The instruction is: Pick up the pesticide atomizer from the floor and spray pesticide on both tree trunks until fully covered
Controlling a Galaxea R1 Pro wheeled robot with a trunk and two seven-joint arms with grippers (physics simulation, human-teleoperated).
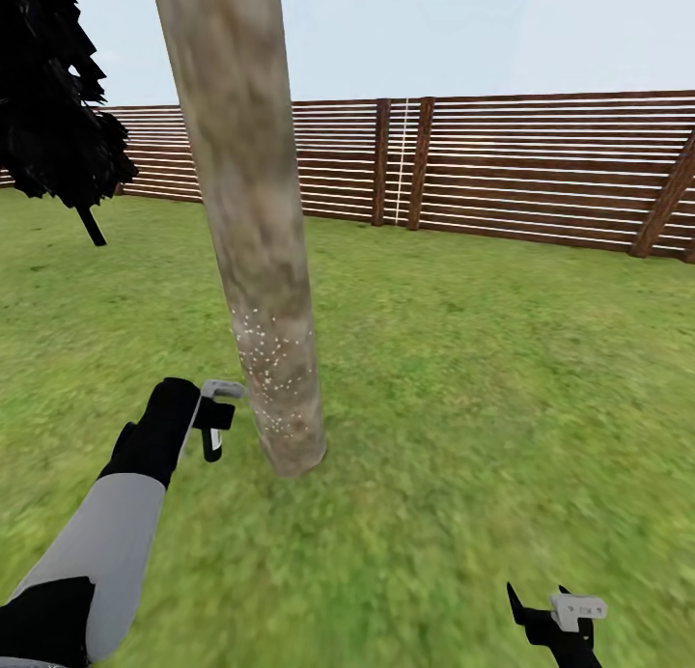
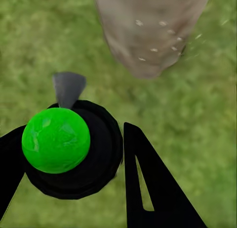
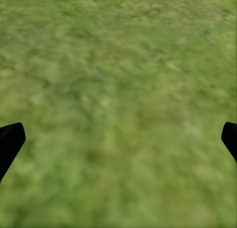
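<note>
Standing just left of centre in the head view, one tree trunk [image 1: 253, 234] rises from the lawn [image 1: 483, 359], its lower bark flecked with pale dots. One dark-leaved tree [image 1: 53, 89] shows at the far left, and one brown slat fence [image 1: 541, 171] runs along the far side. Two arms are in sight. The left tool [image 1: 214, 419] hangs just to the left of the trunk's base, near the ground, with a grey and black piece at its tip; whether it touches the bark cannot be told. The right tool [image 1: 560, 615] sits low at the near right, well apart from the trunk.

From the left wrist view, the left tool [image 2: 74, 154] is clenched around one pesticide atomizer [image 2: 69, 149]: a round black body topped by a bright green cap, with a grey nozzle facing the trunk [image 2: 148, 30]. One black finger [image 2: 148, 183] shows fully and another at the edge, flanking the body. The speckled trunk base stands on grass just beyond the nozzle.

From the right wrist view, the right tool [image 3: 118, 141] is spread wide, released, with two black fingertips [image 3: 10, 139] at opposite edges and nothing between them but grass [image 3: 118, 89].
</note>
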